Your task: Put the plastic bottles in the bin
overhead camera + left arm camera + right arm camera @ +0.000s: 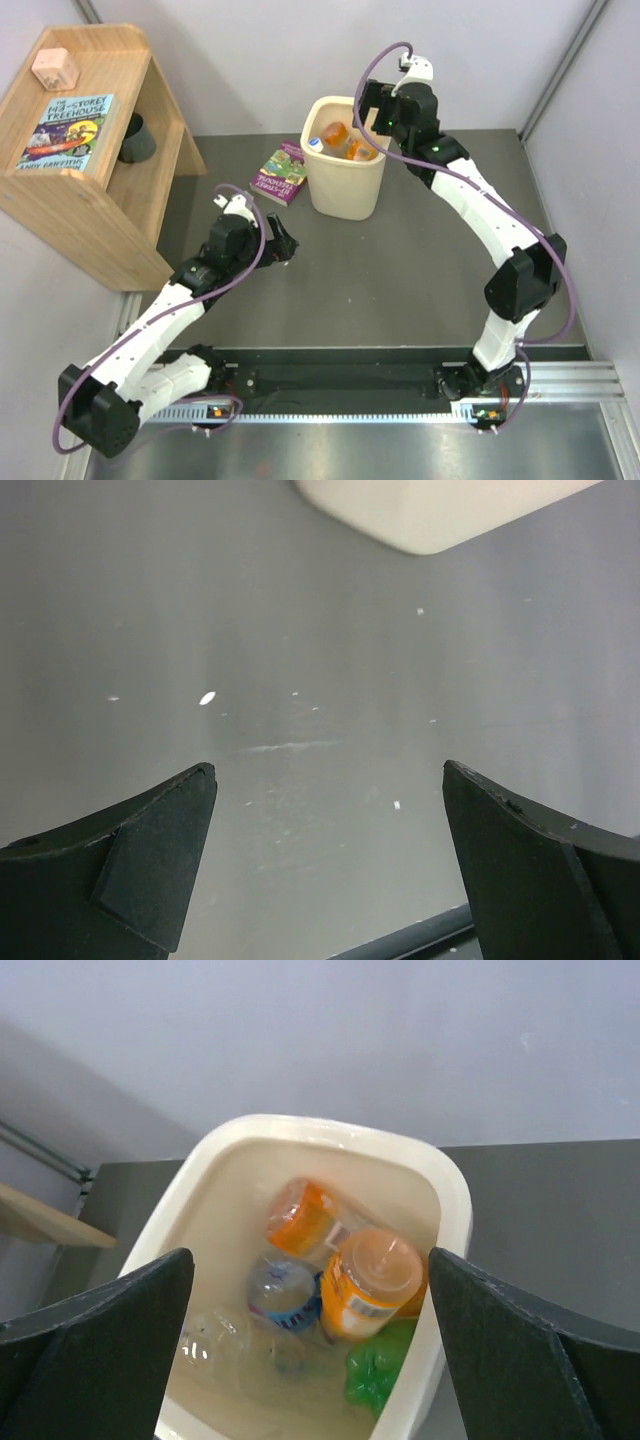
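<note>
The cream bin (345,192) stands at the back of the table. In the right wrist view its rim (455,1195) frames two orange bottles (372,1278) (300,1215), a clear bottle with a blue label (285,1295) and a green bottle (378,1370), all lying inside. My right gripper (305,1360) hovers open and empty just above the bin; in the top view it sits over the bin's far right rim (375,110). My left gripper (283,243) is open and empty, low over the grey table; the left wrist view (325,820) shows bare table between its fingers and the bin's base (430,510) ahead.
A small book (282,172) lies left of the bin. A wooden shelf (85,150) at the far left holds a dark cup (136,138), a book (68,131) and a pink block (54,69). Grey walls close the back and right.
</note>
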`<control>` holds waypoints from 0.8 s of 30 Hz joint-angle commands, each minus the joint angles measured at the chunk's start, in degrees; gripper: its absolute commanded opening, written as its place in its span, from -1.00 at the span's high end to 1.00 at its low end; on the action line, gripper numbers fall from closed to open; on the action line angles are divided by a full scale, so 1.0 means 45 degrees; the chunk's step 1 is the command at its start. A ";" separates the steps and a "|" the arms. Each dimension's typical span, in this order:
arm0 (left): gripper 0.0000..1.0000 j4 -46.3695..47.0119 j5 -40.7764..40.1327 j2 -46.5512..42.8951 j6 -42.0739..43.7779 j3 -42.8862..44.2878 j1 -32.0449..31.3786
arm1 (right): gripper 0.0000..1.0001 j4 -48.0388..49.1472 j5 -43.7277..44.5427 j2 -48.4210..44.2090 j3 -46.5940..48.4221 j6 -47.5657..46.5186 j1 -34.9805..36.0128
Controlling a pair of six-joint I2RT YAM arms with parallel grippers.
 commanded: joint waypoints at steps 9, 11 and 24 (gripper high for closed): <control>-0.98 -0.0309 -0.0966 0.0281 0.0930 0.1020 0.0014 | -0.99 0.1364 0.0559 -0.4426 -0.3148 -0.0340 0.0031; -0.98 -0.0231 -0.0986 0.0457 0.0852 0.0943 0.0014 | -0.99 0.1115 0.1086 -0.5112 -0.4050 -0.0437 0.0050; -0.98 -0.0367 -0.0694 0.0751 -0.0066 0.0689 0.0014 | -0.56 -0.9665 0.2771 0.1953 0.8832 0.1339 -0.0067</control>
